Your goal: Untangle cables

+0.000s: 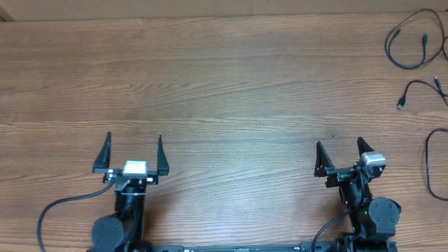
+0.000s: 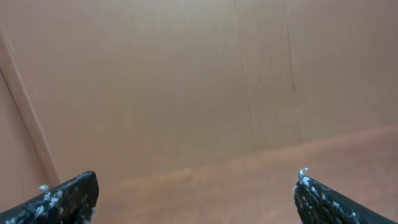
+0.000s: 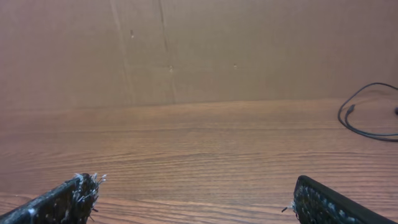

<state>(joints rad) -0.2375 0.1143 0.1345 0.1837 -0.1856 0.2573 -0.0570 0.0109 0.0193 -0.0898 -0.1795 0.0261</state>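
Note:
Three thin black cables lie apart at the far right of the table in the overhead view: a looped one [image 1: 399, 52] at the top right, a short one with a plug end [image 1: 414, 86] below it, and a curved one [image 1: 427, 162] at the right edge. One cable loop also shows in the right wrist view [image 3: 357, 112]. My left gripper [image 1: 133, 148] is open and empty at the near left; its fingertips show in the left wrist view [image 2: 196, 190]. My right gripper [image 1: 341, 150] is open and empty at the near right, left of the cables; it also shows in the right wrist view [image 3: 196, 190].
The wooden table [image 1: 224, 84] spans the view. A cardboard-coloured wall [image 3: 199, 50] stands along the table's far edge. A thick black arm cable [image 1: 52, 210] curves beside the left arm's base.

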